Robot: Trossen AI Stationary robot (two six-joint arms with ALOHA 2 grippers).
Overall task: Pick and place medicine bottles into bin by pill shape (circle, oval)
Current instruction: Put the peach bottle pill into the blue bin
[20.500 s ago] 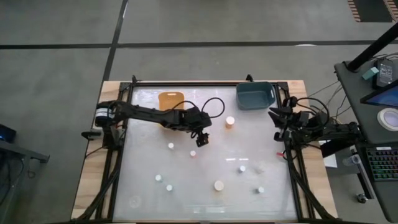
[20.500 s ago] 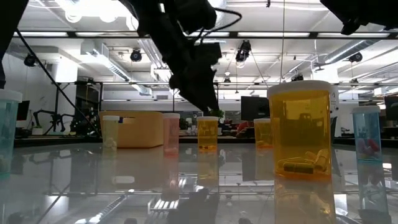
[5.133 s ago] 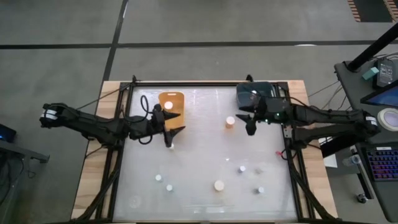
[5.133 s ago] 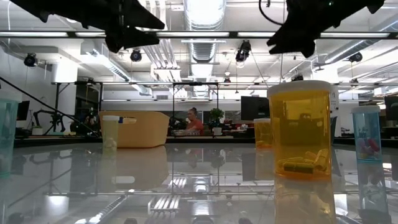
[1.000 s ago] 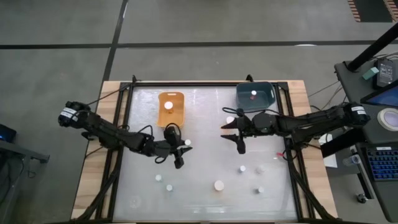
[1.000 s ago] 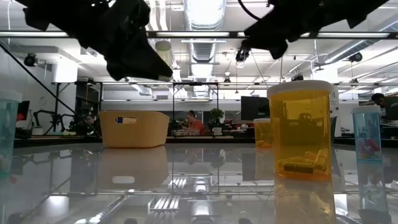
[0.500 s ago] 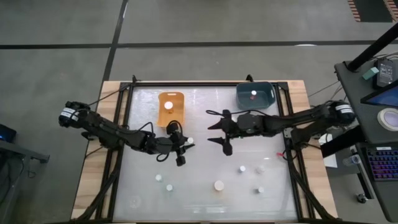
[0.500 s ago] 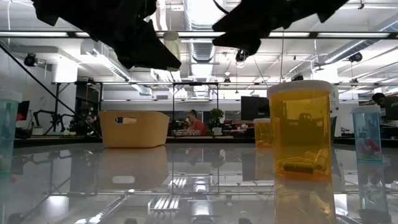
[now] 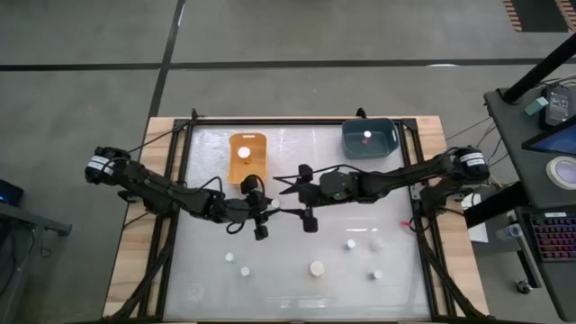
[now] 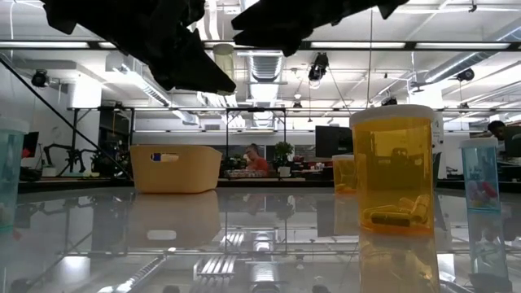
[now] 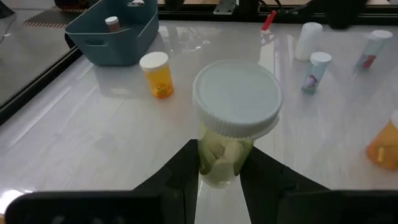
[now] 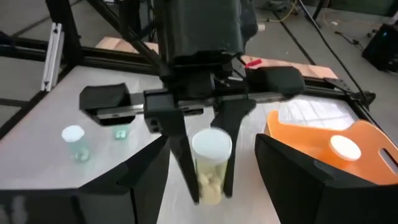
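My left gripper [image 9: 264, 219] is shut on a pale yellow medicine bottle [image 11: 231, 127] with a white cap [image 9: 273, 206], held in the air over the middle of the table. My right gripper [image 9: 298, 200] is open and faces that bottle [image 12: 210, 169] from the table's right, a short way off, touching nothing. The orange bin [image 9: 247, 155] and the blue bin [image 9: 369, 138] stand at the far edge, with one bottle in each. Several more bottles stand on the near half of the table, among them a white-capped one [image 9: 316, 267]. My left gripper pinches the bottle's body [image 11: 217, 163] below the cap between its two fingers [image 11: 186, 171], one on each side. The fingers come from the table's left, slanting slightly down. The bottle stands upright, cap up, lifted clear of the table.
An orange bottle [image 11: 155, 73] stands on the table near the blue bin [image 11: 115, 31]. Loose bottles [image 9: 348, 244] [image 9: 377, 275] [image 9: 229, 257] dot the near half. A large orange bottle [image 10: 396, 171] stands close to the low camera. The table's metal frame [image 9: 184, 180] runs along its edges.
My right gripper has swept toward the table's left, from near the blue bin side to the middle, and now faces the bottle in my left gripper. The bottle has been lifted into the air in my left gripper.
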